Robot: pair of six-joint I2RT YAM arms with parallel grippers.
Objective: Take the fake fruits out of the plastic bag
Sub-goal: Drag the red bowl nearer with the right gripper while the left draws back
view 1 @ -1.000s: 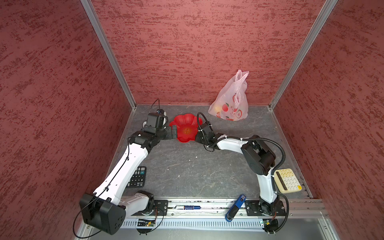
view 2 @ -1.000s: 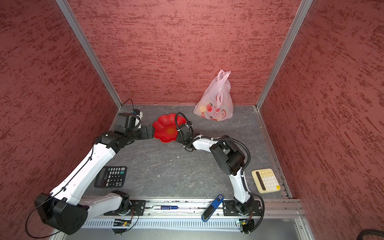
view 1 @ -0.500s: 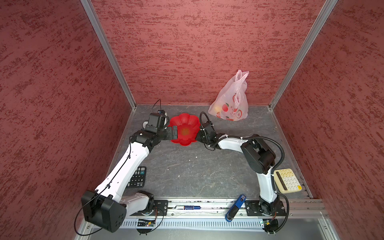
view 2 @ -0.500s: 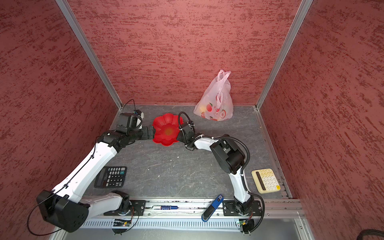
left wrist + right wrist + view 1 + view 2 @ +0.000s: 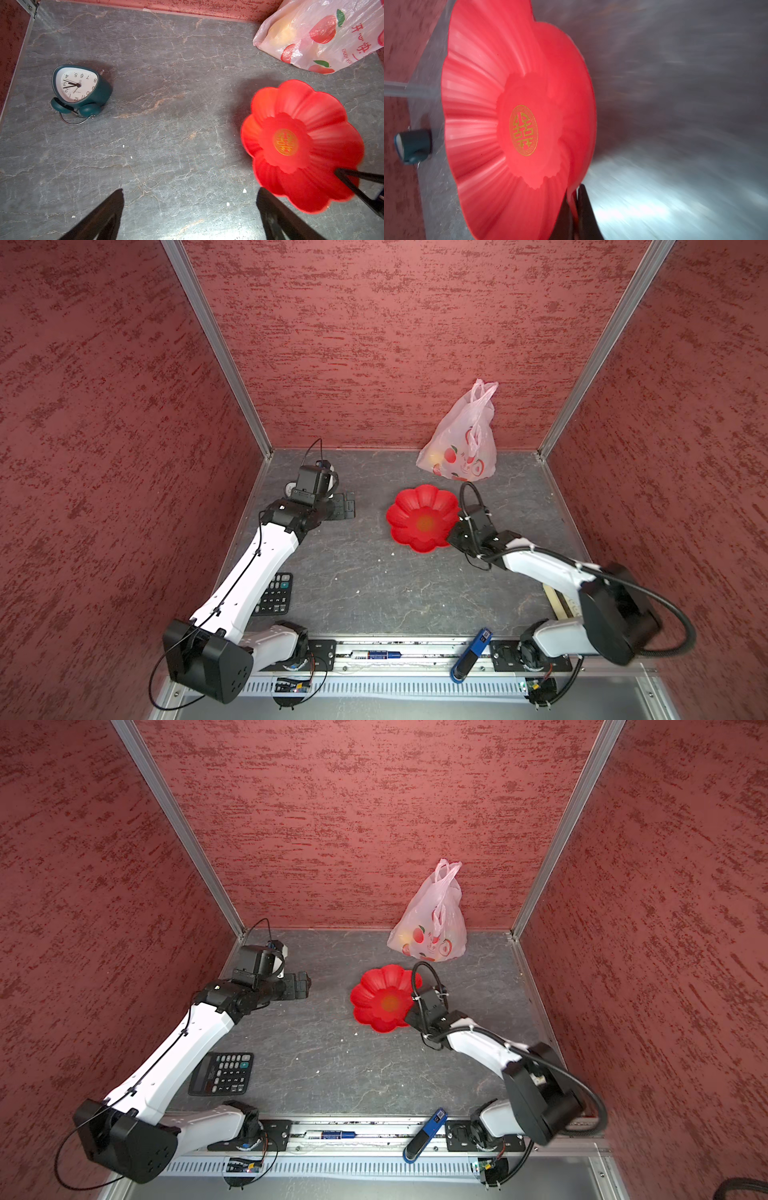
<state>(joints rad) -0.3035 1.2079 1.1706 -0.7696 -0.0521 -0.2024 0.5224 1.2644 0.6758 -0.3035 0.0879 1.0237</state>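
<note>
In both top views the plastic bag (image 5: 461, 448) stands upright against the back wall, handles up and mouth drawn together. The fake fruits (image 5: 434, 456) are inside it, showing only as dim yellowish shapes through the film. Just in front of the bag sits a red plate (image 5: 424, 518). The right claw (image 5: 452, 529) is clenched on the plate's near rim. The left claw (image 5: 348, 506) hangs released over bare table (image 5: 374, 580), well apart from both. A calculator (image 5: 222, 1073) lies by the left arm's base.

From the left wrist, the wide-spread fingers (image 5: 120, 195) frame nothing but stone. A clock (image 5: 80, 87) lies tipped on the far side. The plate (image 5: 299, 145) looks tilted, with the other arm's thin fingers pinching its edge. The bag's corner (image 5: 320, 35) shows a pale yellow lump behind the printed red fruit.

From the right wrist, the plate (image 5: 519, 124) fills the frame, its rim nipped between the closed fingers (image 5: 583, 199). The table behind it is smeared.

I'd say this is groundwork: the plate is being carried toward the front right as somewhere for the fruit to land. No fruit is out yet. Next, the plate wants setting down flat and letting go. Then one claw should catch a handle and pull the mouth open while the other reaches in. That film is flimsy, so the bag could slump or slide.
</note>
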